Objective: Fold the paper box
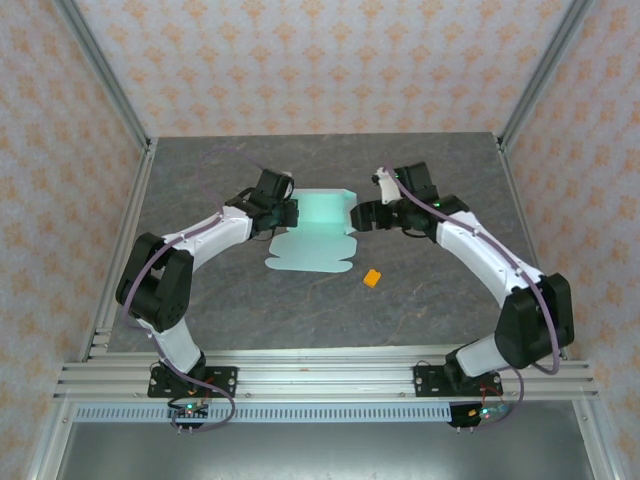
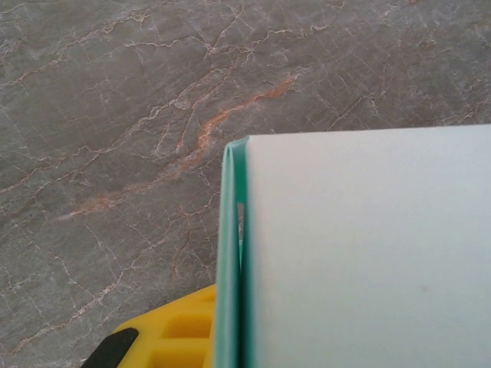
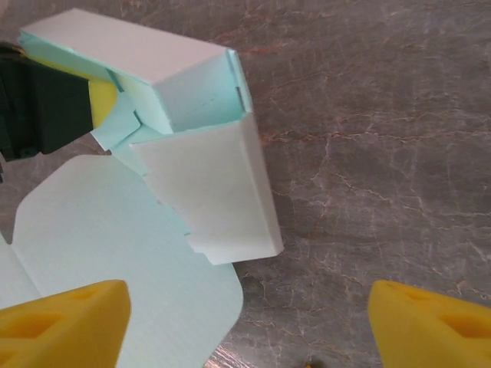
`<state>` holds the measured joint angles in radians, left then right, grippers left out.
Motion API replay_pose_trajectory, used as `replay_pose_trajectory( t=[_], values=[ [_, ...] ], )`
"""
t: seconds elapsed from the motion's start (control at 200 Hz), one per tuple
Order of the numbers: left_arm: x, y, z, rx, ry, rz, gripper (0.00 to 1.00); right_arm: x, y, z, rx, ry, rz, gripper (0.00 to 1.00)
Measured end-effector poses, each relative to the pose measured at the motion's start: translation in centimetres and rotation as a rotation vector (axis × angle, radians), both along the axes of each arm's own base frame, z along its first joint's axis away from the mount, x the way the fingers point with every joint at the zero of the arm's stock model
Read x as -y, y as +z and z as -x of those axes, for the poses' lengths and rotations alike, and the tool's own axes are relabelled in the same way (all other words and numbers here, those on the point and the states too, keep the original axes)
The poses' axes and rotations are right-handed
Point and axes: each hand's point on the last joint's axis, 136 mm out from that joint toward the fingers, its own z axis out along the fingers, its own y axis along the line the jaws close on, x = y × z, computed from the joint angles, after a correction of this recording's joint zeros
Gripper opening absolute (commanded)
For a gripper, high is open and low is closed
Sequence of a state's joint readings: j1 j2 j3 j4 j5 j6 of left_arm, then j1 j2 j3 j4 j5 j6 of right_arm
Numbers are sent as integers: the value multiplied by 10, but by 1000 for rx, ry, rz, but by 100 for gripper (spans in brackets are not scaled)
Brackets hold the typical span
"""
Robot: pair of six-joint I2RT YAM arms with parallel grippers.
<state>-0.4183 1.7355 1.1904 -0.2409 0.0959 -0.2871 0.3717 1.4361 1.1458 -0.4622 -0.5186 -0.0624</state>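
Note:
The paper box [image 1: 312,236] is pale mint-green card lying mid-table. Its far part is folded up into walls, and its near flap lies flat. My left gripper [image 1: 284,214] is shut on the box's left wall. In the left wrist view the doubled card edge [image 2: 232,253] runs right beside one yellow finger [image 2: 173,333], and the card hides the other finger. My right gripper [image 1: 366,214] hovers at the box's right side, open. Its yellow fingertips [image 3: 65,326] stand wide apart, with the raised right wall [image 3: 211,192] ahead of them and nothing between them.
A tiny orange block [image 1: 371,278] lies on the grey marbled tabletop [image 1: 450,180], near and to the right of the box. Metal frame posts and patterned walls bound the table on three sides.

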Motion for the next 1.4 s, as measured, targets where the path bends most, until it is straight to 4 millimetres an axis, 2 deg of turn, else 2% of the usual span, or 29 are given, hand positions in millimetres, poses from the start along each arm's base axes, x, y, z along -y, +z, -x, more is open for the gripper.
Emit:
replay_pose_trajectory(
  t=[0.12,0.3,0.495,0.826,1.051,1.401],
  values=[
    [0,0,0,-2,0,-1,7,9,-7,-3,-10,14,-22,66],
    [0,0,0,-3,0,-1,7,-9,-25,-7,-49,93,-73,61],
    [0,0,1,-4,0,-2,7,-21,-49,-12,-105,146,-102,50],
    [-1,1,0,-2,2,-3,7,-41,-43,-23,-89,203,-152,37],
    [-4,1,-1,1,14,-13,7,-53,-45,-26,-90,226,-149,35],
    [-10,-1,0,-4,33,-42,7,-63,-58,-35,-44,94,14,29]
  ],
)
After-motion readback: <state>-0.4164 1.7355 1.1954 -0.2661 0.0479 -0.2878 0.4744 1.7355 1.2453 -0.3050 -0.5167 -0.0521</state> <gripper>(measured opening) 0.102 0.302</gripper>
